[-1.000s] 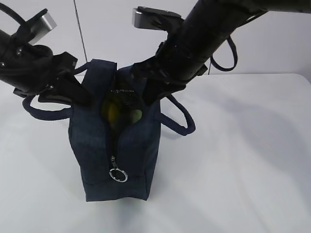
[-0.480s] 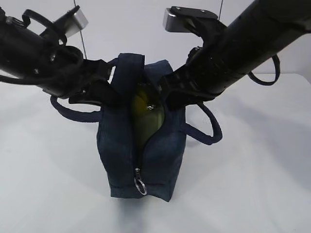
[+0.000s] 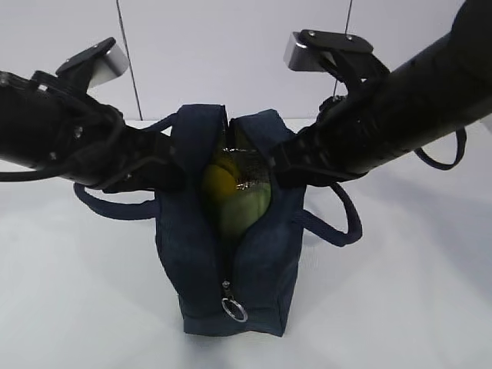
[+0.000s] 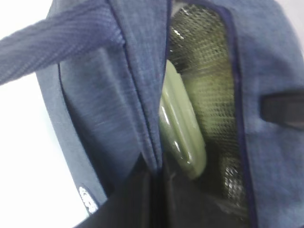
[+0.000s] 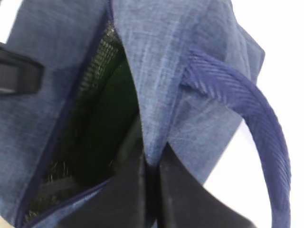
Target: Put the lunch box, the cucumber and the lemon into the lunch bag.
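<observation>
The dark navy lunch bag (image 3: 257, 265) stands upright in the middle of the white table, its top zipper open. Inside, the yellow lemon (image 3: 217, 181) lies on the lunch box's pale green lid (image 3: 247, 207); the lid also shows in the left wrist view (image 4: 183, 137). A dark green patch (image 5: 116, 102) deep in the bag may be the cucumber; I cannot tell. My left gripper (image 3: 174, 174) is shut on the bag's left rim (image 4: 142, 95). My right gripper (image 3: 280, 164) is shut on the right rim (image 5: 166, 95).
The metal ring pull (image 3: 234, 309) hangs at the zipper's near end. Strap handles loop out at the left (image 3: 108, 204) and at the right (image 3: 344, 219). White table (image 3: 415, 307) lies all round the bag, with a pale wall behind.
Both grippers, still holding the rims, have moved the bag to the right and nearer the camera. The opening is spread wider, so the lemon and green lid show more.
</observation>
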### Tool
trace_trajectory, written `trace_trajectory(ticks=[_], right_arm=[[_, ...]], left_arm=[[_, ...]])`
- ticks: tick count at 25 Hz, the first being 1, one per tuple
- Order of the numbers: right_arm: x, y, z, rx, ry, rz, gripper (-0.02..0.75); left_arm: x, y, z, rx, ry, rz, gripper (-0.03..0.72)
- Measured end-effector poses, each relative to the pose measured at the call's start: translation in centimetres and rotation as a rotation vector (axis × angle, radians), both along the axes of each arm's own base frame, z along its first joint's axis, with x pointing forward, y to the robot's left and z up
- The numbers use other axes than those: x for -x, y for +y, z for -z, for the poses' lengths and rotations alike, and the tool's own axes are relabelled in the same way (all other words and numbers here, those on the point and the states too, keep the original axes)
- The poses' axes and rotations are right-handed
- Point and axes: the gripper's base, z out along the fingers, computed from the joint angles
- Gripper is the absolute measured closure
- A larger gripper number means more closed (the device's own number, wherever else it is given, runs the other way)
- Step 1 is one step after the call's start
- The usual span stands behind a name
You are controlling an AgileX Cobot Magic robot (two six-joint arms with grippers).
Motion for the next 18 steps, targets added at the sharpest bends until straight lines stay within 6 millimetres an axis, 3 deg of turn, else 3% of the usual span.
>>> trace_trajectory(ticks=[9,18], right_arm=[[-0.3,0.3,1.8,-0.066,-0.047,0.017,0.741],[-0.8,0.6,2.0,-0.096,-0.079,0.031,0.741]], left_arm=[[-1.0,-0.2,1.6,-0.014,0.014,-0.047,0.69],[-1.3,-0.3,1.8,-0.015,-0.003,-0.042,0.69]])
